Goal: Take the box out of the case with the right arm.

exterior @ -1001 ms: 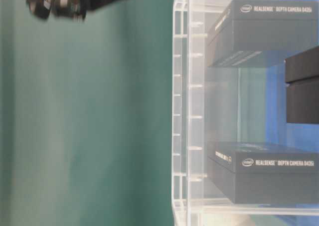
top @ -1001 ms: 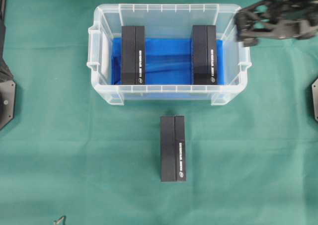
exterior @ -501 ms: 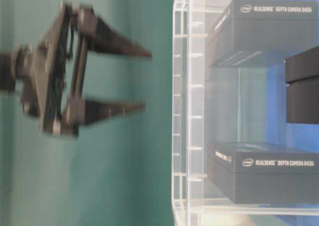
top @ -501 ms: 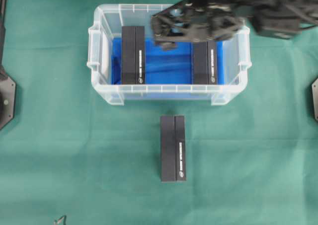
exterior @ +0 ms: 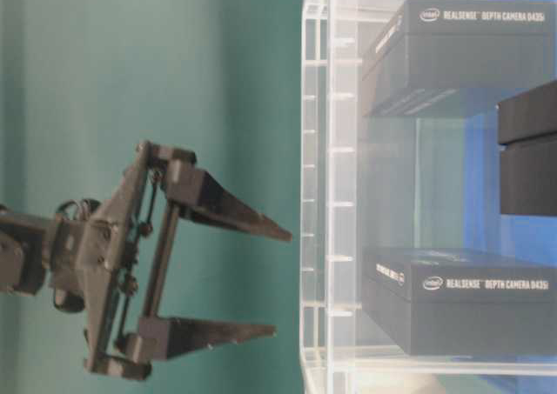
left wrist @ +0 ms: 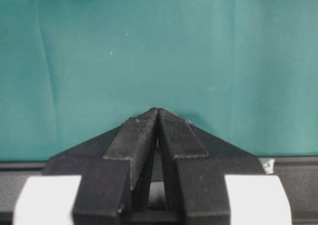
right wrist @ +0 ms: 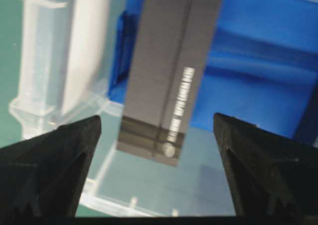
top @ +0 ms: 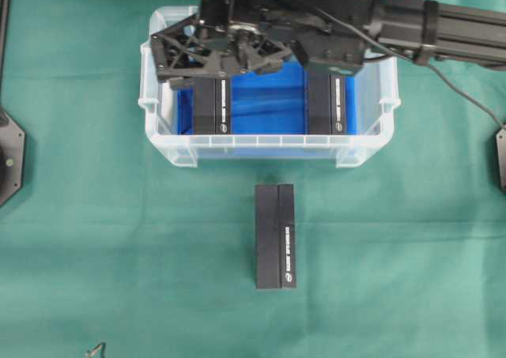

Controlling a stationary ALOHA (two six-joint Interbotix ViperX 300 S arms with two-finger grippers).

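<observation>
The case (top: 158, 97) stands on the green cloth (top: 95, 239) in the far middle of the table, with a blue lining (top: 265, 97) on its bottom. Inside it stand two black boxes: the left box (top: 211, 105) near the left wall and the right box (top: 326, 105) near the right wall, well apart from each other. A third box (top: 275, 236) lies on the cloth outside the case, just in front of its near wall. The right arm (top: 427, 30) reaches in from the right across the top of the case, and the right gripper (top: 175, 58) hangs over the left part of the case, above the far end of the left box. Its jaws stand wide apart and hold nothing. In the right wrist view the left box (right wrist: 169, 71) lies between the two fingertips (right wrist: 59, 155), and both are clear of it. In the table-level view the right gripper (exterior: 280, 283) points toward the rim of the case (exterior: 318, 194), and its tips are just above the case; there I cannot tell if it touches the rim. The left gripper (left wrist: 157, 113) is over bare cloth, its two fingers pressed together with nothing between them.
</observation>
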